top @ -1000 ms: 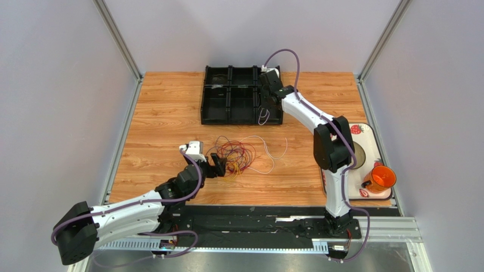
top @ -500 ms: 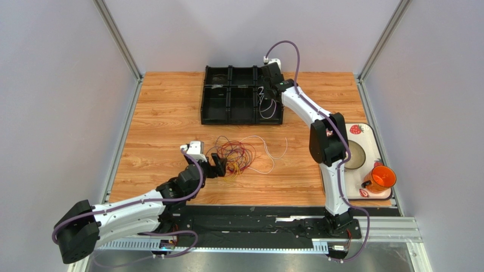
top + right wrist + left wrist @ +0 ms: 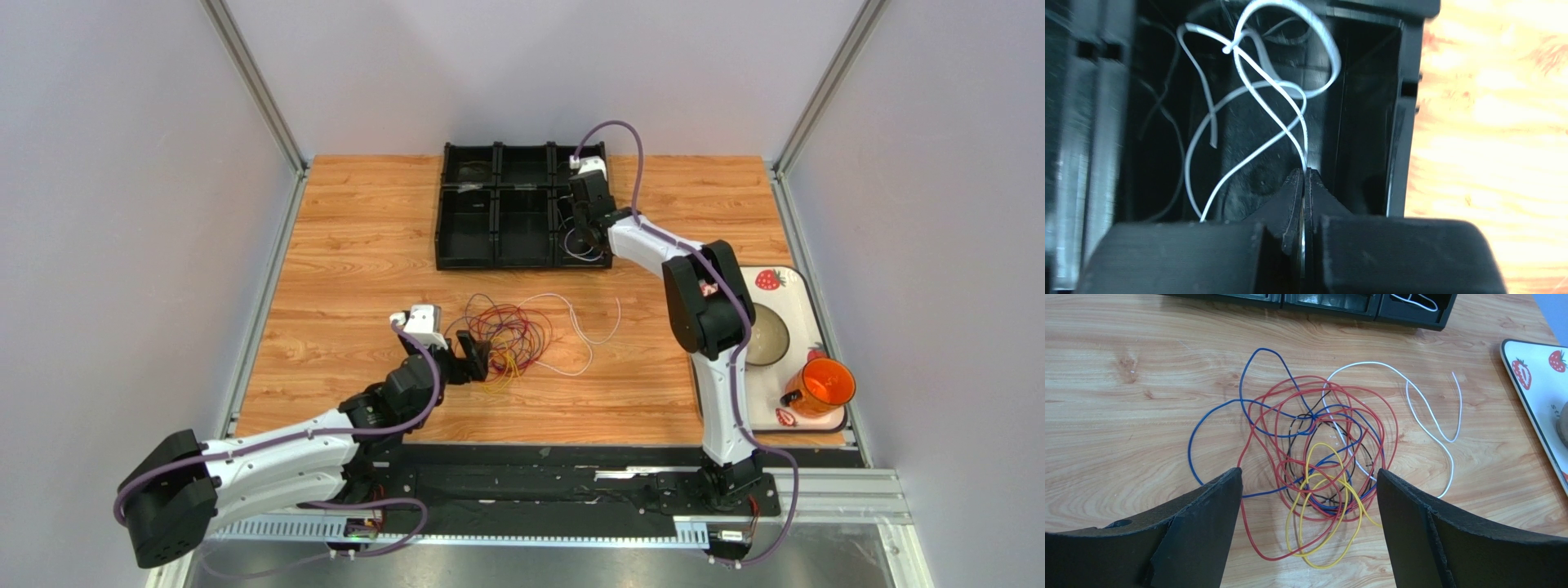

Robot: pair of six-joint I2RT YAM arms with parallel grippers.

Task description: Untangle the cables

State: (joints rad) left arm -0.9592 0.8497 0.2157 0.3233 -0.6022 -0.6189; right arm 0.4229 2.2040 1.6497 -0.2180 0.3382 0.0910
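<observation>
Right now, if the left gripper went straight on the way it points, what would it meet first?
The left gripper, fingers open, points at the tangle of cables; the yellow loops lie nearest, probably met first, though height is unclear.

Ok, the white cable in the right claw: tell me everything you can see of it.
The white cable is a thin, smooth, plastic-looking wire, slack and folded into several crossing loops. The right claw is shut and pinches one strand between its fingertips. The loops sit inside the near right compartment of the black tray, with one cut end loose. Whether it rests on the compartment floor cannot be told.
</observation>
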